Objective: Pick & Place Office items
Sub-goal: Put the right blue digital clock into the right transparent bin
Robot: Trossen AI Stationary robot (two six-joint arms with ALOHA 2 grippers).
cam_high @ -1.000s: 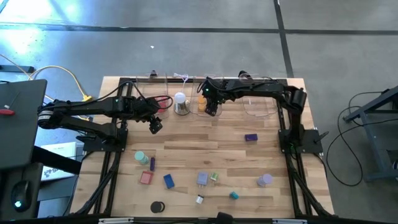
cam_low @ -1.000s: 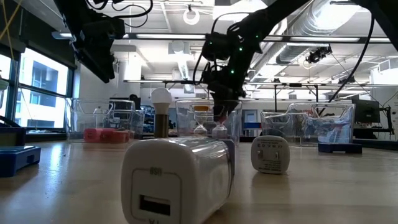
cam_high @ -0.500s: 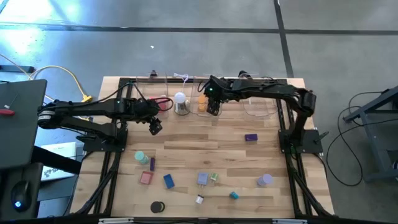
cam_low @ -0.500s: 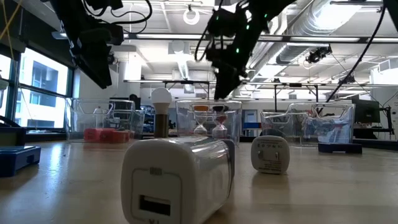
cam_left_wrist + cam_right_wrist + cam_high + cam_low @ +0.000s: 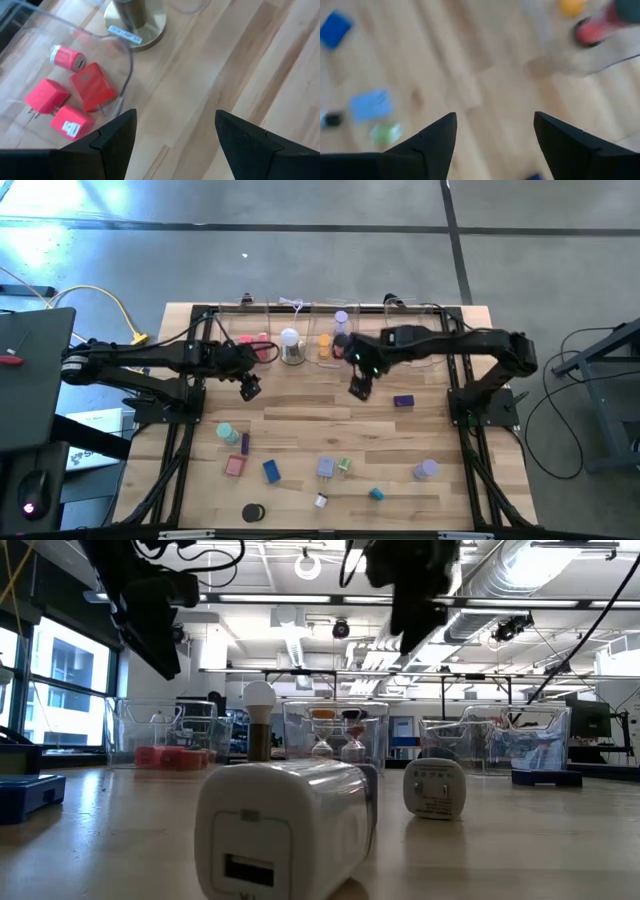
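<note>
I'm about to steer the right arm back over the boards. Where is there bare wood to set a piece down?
Bare wood: the band between the left gripper and right gripper, and right of the purple block. Crowded: the front strip from the teal cylinder to the lilac cylinder, and the clear bins at the back.

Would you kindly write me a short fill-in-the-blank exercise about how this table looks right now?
1. The right gripper hangs with its fingers ____.
2. The clear bin in the left wrist view holds ____ red items.
3. In the high view, the black disc lies near the table's ____ edge.

Missing words: open; four; bottom
</note>
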